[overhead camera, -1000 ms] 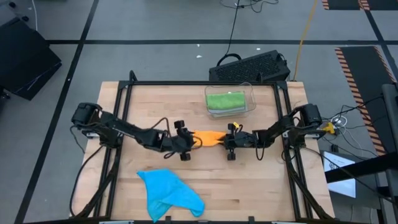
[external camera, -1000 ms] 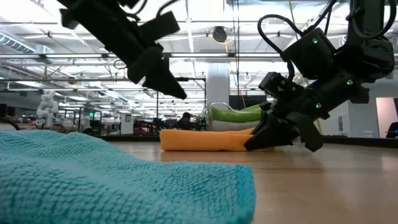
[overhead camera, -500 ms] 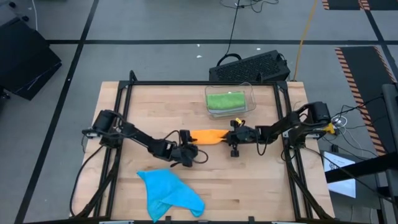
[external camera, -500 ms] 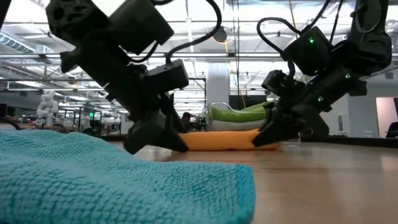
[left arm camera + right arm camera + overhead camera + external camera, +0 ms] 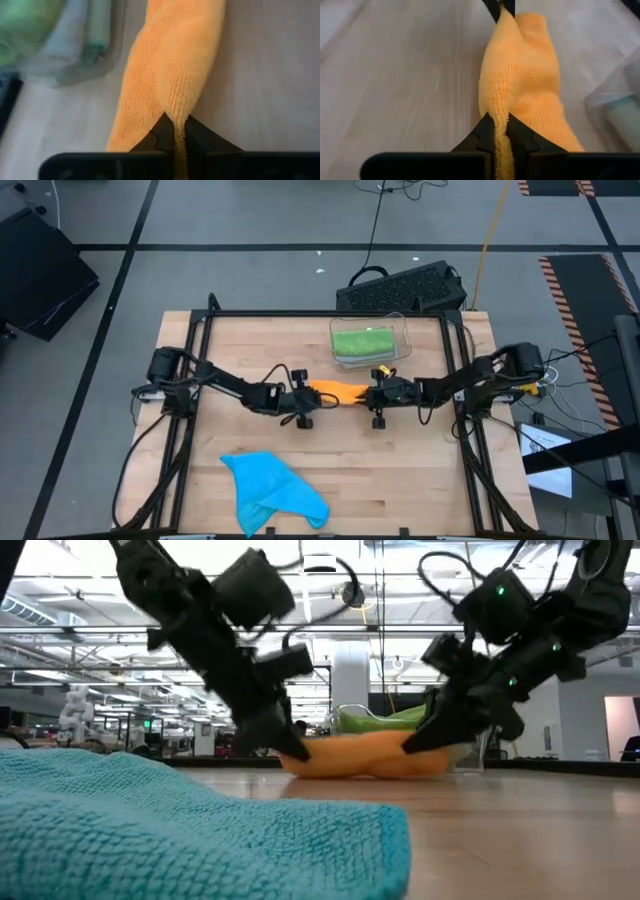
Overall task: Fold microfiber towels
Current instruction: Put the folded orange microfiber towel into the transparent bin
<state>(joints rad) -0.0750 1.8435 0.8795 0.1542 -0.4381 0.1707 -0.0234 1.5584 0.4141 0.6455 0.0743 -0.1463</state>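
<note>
An orange microfiber towel (image 5: 335, 392), bunched into a long strip, lies across the table's middle between my two grippers. My left gripper (image 5: 306, 399) is shut on its left end and my right gripper (image 5: 371, 394) on its right end. In the low view the orange towel (image 5: 368, 756) sags between the left gripper (image 5: 296, 752) and the right gripper (image 5: 410, 745). A blue towel (image 5: 272, 488) lies crumpled on the table near the front edge. A green towel (image 5: 362, 340) lies folded inside a clear bin (image 5: 402, 346). My left gripper pinches a raised ridge of the orange towel's left end (image 5: 175, 114) between its two fingers. It comes slanting down from the table's left, in line with the strip. That end is lifted a little, and the towel's middle (image 5: 365, 772) hangs down to the table. My right gripper pinches a raised ridge of the towel's right end (image 5: 499, 107) between its two fingers. It comes slanting down from the table's right, in line with the strip. That end is held slightly off the table, and the cloth between the grippers is slack.
The clear bin stands just beyond the orange towel at the far middle. A black case (image 5: 400, 288) lies past the table's far edge. The blue towel (image 5: 190, 830) fills the low view's foreground. Bare wood shows at the table's near right.
My left gripper dipped toward the near edge, then swung back to the orange towel's left end and took hold of it. My right gripper kept its hold and rose slightly. The towel, flat on the table before, now has both ends lifted and its middle sagging.
</note>
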